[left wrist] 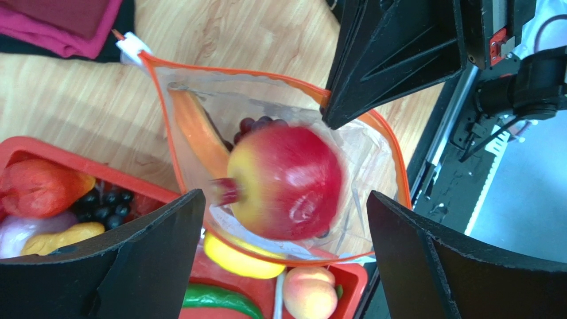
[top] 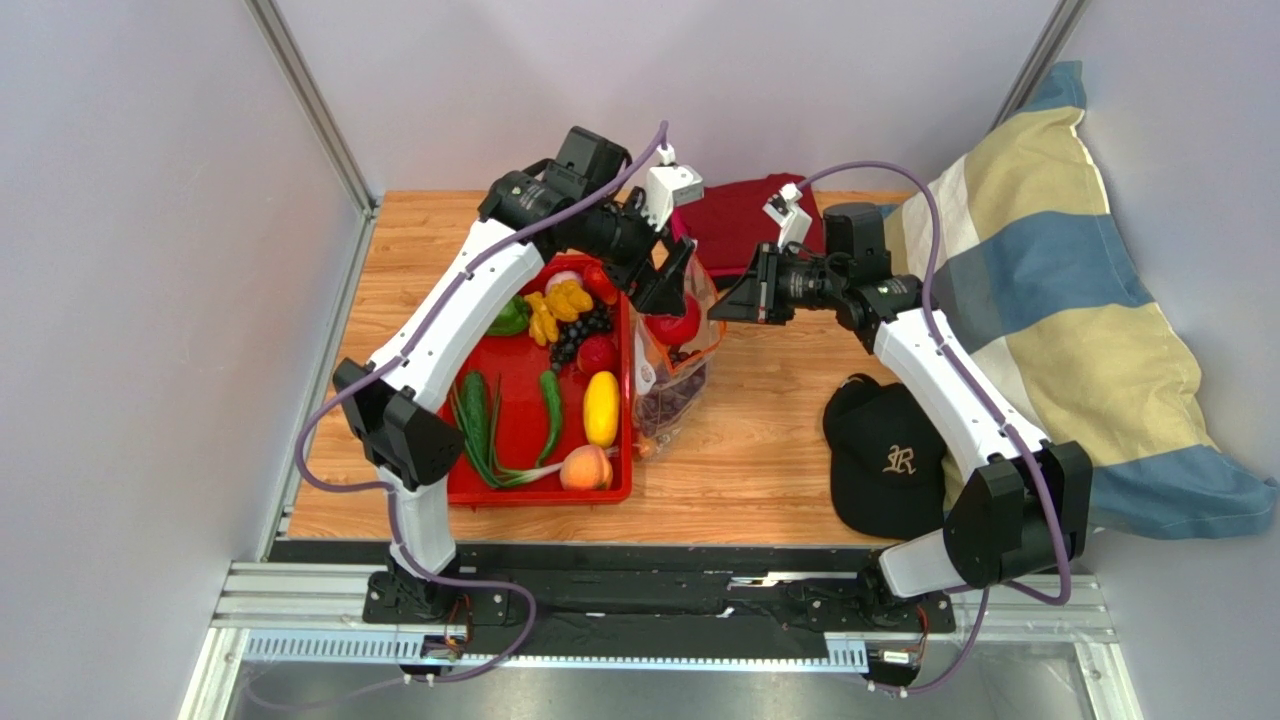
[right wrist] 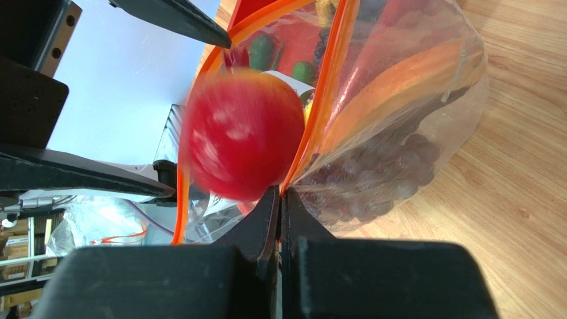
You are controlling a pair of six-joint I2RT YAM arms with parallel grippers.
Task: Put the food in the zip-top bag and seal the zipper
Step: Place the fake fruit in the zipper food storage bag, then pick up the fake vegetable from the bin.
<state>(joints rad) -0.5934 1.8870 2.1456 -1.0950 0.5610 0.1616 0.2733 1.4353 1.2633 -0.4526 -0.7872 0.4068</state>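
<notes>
The clear zip-top bag (top: 673, 375) stands open beside the red tray, its orange-red zipper (left wrist: 266, 73) forming a wide mouth. My right gripper (right wrist: 281, 193) is shut on the zipper rim (right wrist: 326, 100) and holds that side up. My left gripper (left wrist: 285, 199) is open above the mouth, touching nothing. A red and yellow pomegranate (left wrist: 286, 183) is blurred in the mouth between the jaws; it also shows in the right wrist view (right wrist: 243, 136). Purple grapes (right wrist: 379, 179) and an orange piece (left wrist: 199, 133) lie inside the bag.
The red tray (top: 541, 500) left of the bag holds a lemon (left wrist: 243, 256), a peach (left wrist: 309, 292), green vegetables and other toy food. A black cap (top: 887, 458) lies at the right front. Dark red cloths (top: 744, 218) lie behind. A striped pillow (top: 1052, 300) fills the right side.
</notes>
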